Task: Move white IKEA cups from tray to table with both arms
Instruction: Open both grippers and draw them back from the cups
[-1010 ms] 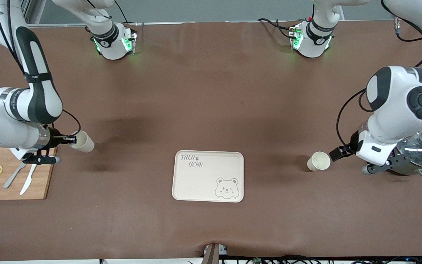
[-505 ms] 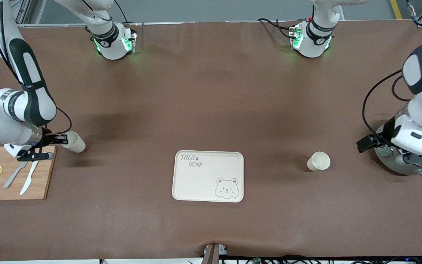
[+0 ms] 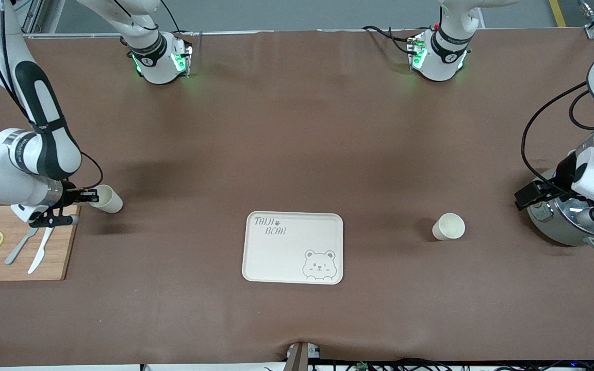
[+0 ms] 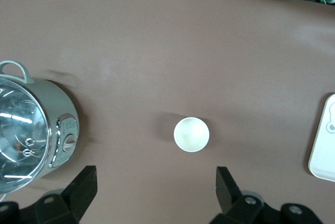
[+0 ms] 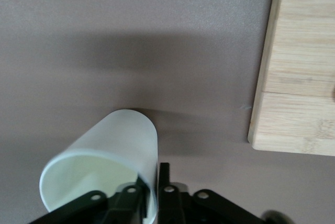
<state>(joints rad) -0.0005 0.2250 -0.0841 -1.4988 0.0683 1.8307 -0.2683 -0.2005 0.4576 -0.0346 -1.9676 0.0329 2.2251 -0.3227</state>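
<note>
One white cup (image 3: pixel 449 226) stands upright on the brown table between the bear tray and the pot; it also shows in the left wrist view (image 4: pixel 191 134). My left gripper (image 3: pixel 529 195) is open and empty, up in the air by the pot's edge, well apart from that cup; in the left wrist view the gripper (image 4: pixel 155 187) has its fingers (image 4: pixel 84 187) spread wide. My right gripper (image 3: pixel 91 196) is shut on the rim of the second white cup (image 3: pixel 107 199), which is tilted on its side low over the table beside the cutting board. In the right wrist view the gripper (image 5: pixel 152 187) has one finger inside the cup (image 5: pixel 104 153) and one outside.
A cream bear tray (image 3: pixel 293 247) lies mid-table near the front camera. A wooden cutting board (image 3: pixel 18 252) with lemon slices, a fork and a knife lies at the right arm's end. A steel pot with a glass lid (image 3: pixel 580 221) stands at the left arm's end.
My left gripper has drawn back from the standing cup toward the pot and risen. My right gripper, with its cup, has shifted slightly toward the right arm's end of the table.
</note>
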